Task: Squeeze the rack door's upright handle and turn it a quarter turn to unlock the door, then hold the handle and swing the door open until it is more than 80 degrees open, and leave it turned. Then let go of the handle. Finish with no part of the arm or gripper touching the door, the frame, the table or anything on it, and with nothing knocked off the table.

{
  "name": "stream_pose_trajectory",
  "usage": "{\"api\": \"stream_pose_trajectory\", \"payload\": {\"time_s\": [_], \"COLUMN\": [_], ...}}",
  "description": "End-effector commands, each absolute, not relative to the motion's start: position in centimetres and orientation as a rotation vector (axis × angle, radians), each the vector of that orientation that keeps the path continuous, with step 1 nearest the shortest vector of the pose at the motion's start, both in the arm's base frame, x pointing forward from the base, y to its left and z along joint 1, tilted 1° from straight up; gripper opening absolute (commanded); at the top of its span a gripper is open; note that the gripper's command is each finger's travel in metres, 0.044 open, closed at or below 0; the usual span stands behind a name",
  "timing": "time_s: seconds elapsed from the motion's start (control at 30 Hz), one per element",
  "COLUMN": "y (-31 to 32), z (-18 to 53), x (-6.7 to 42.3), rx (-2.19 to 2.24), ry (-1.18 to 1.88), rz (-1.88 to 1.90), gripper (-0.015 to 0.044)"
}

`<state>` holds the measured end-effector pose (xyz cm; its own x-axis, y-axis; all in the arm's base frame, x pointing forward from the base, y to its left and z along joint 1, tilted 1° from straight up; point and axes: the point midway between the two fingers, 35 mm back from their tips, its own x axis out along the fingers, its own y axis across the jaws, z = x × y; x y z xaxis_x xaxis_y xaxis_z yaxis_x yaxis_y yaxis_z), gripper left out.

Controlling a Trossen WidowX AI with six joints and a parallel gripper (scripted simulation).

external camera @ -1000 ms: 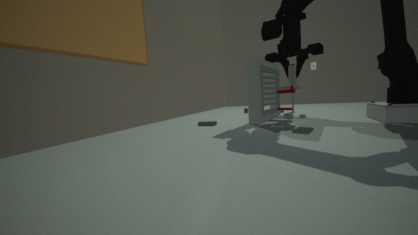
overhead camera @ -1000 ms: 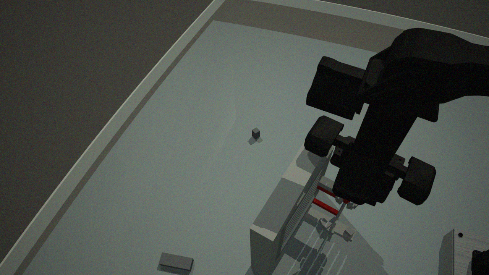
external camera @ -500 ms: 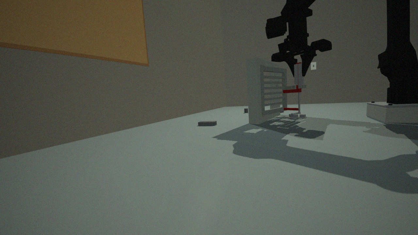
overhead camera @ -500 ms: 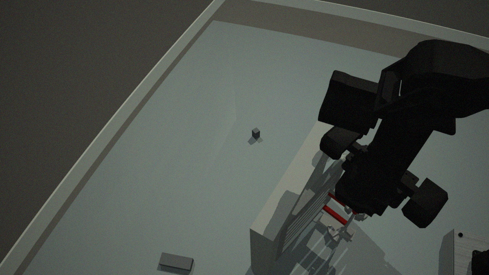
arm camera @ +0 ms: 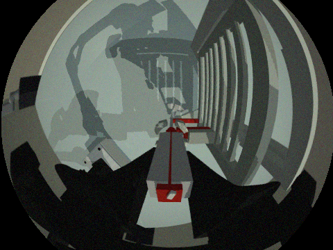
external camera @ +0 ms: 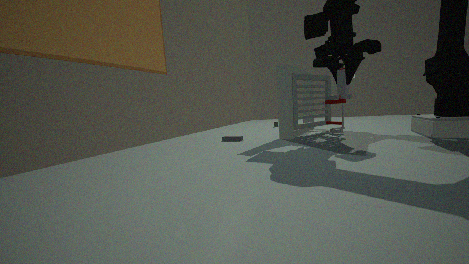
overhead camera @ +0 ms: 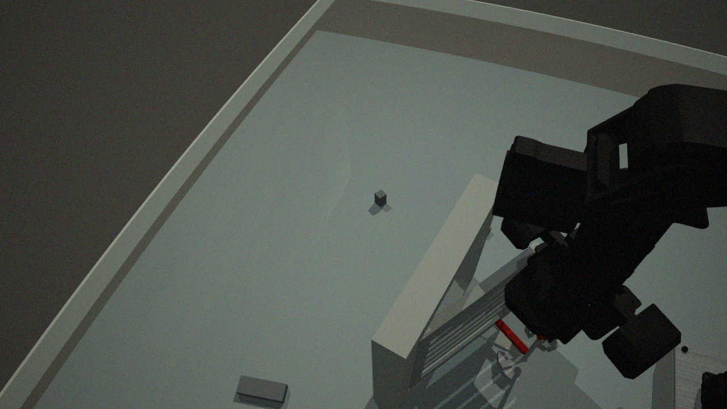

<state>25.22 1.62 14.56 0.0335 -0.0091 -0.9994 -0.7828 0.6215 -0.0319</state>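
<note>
My gripper point(external camera: 342, 83) point(arm camera: 171, 153) is shut on the grey upright handle point(external camera: 340, 77) point(arm camera: 160, 163), one finger on each side. A thin red seam shows between its grey halves. The slatted door point(overhead camera: 475, 315) point(external camera: 294, 113) point(arm camera: 259, 104) stands ajar, at a small angle to the pale upright frame point(overhead camera: 442, 264) point(external camera: 284, 105). Red bars point(overhead camera: 512, 336) point(external camera: 334, 101) point(arm camera: 185, 121) run between the door and the rod below the handle. The arm covers the handle in the top view, and I cannot tell exactly how far it is turned.
A small dark cube point(overhead camera: 380, 199) point(external camera: 275, 124) stands behind the frame. A low grey block point(overhead camera: 261, 389) point(external camera: 232, 138) lies at the frame's far side from the arm. The pale robot base point(external camera: 423, 126) point(arm camera: 112, 156) stands on the door's handle side.
</note>
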Motion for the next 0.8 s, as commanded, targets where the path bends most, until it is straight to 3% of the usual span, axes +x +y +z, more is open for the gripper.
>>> {"api": "stream_pose_trajectory", "payload": {"time_s": [0.0,0.77], "y": [2.1,6.2], "z": [14.6,14.4], "x": [25.0,22.7], "rx": [-0.659,-0.414], "ry": [1.433,1.49], "rz": [0.621,0.395], "gripper": [0.0028,0.0028]}}
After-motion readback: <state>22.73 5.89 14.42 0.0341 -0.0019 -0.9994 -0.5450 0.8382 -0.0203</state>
